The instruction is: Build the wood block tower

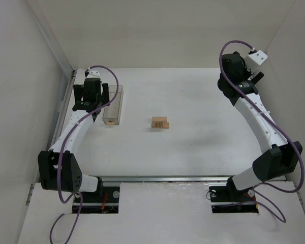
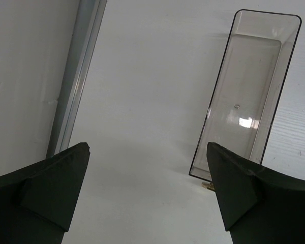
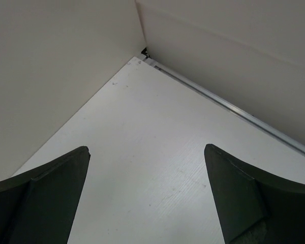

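Note:
A small cluster of light-tan wood blocks [image 1: 159,122] sits on the white table near its middle, a short piece standing at its right end. My left gripper [image 1: 90,101] hovers at the far left, beside the clear box, well left of the blocks. In the left wrist view it [image 2: 147,147] is open and empty over bare table. My right gripper [image 1: 246,76] is raised at the far right back, far from the blocks. In the right wrist view it [image 3: 146,148] is open and empty, facing the table's back corner. Neither wrist view shows the block cluster.
A clear plastic rectangular box [image 1: 113,105] lies lengthwise just right of the left gripper; it looks empty in the left wrist view [image 2: 249,91]. A small tan bit [image 2: 209,186] lies at its near end. A metal rail [image 2: 76,81] and white walls [image 3: 56,66] bound the table.

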Controlling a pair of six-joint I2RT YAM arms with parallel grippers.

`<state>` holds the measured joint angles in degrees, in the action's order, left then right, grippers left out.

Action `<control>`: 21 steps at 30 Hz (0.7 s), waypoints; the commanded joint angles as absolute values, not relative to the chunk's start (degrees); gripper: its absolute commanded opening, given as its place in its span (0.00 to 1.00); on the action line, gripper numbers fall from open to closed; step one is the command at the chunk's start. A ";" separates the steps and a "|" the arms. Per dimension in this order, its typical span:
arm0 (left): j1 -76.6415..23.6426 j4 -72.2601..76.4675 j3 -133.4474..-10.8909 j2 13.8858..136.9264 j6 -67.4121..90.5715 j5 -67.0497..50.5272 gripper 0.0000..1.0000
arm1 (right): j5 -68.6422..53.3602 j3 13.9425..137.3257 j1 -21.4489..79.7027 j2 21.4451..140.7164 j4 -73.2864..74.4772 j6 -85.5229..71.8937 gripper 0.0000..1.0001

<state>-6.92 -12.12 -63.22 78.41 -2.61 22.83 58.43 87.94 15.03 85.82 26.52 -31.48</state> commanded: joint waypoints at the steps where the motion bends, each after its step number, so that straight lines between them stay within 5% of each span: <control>1: -6.68 -10.28 -63.28 77.08 -1.41 24.08 1.00 | 63.36 88.51 15.21 83.32 26.19 -34.54 1.00; 21: -6.68 -10.81 -63.28 77.08 -1.41 24.08 1.00 | 68.38 87.98 16.26 83.32 27.86 -36.12 1.00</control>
<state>-6.92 -12.14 -63.22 78.41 -2.42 23.00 66.02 87.94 15.84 85.43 27.07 -35.44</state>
